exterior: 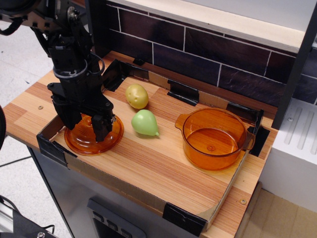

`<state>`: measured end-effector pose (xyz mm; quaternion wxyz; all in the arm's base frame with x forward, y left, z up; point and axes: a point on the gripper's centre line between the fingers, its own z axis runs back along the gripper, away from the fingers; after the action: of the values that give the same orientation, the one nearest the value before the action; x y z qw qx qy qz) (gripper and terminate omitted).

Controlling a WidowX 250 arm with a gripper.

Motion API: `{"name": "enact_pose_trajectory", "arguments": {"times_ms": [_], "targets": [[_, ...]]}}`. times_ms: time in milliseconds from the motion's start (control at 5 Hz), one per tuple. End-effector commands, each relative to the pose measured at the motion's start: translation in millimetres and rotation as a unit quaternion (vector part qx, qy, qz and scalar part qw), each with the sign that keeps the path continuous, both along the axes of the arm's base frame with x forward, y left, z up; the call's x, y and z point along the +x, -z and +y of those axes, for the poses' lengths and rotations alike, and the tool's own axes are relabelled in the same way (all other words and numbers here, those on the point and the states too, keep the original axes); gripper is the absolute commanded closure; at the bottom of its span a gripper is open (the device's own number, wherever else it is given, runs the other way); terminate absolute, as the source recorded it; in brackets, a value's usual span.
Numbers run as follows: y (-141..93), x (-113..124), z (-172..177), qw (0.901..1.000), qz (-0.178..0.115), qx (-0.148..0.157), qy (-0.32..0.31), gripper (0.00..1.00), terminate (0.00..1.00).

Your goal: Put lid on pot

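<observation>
The orange lid (94,139) lies flat at the left end of the wooden board, its centre knob hidden behind my gripper. The deep orange pot (214,139) stands open and empty at the right end of the board. My black gripper (88,125) hangs straight down over the lid, its two fingers (101,128) lowered onto the dome and spread on either side of where the knob sits. Whether the fingers touch the knob cannot be told.
A yellow toy potato (137,96) and a green toy pear (145,123) lie between lid and pot. A low cardboard rim with black corner brackets (184,218) edges the board. A dark tiled wall (198,44) runs behind. A white appliance (292,148) stands at the right.
</observation>
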<state>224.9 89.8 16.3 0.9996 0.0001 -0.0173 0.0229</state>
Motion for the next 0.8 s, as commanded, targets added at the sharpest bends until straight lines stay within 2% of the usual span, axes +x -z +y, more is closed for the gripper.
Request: {"name": "enact_pose_trajectory", "arguments": {"times_ms": [0,200,400,600], "targets": [[-6.1,14.6,3.0,0.9998,-0.008,0.006,-0.017,0.0,0.0],[-12.9,23.5,11.3,0.9995,-0.015,0.018,-0.021,1.0,0.0],[-16.3,23.6,11.6,0.9995,-0.012,0.02,-0.021,1.0,0.0],[-23.6,21.1,11.8,0.9991,-0.009,0.037,-0.018,1.0,0.0]]}}
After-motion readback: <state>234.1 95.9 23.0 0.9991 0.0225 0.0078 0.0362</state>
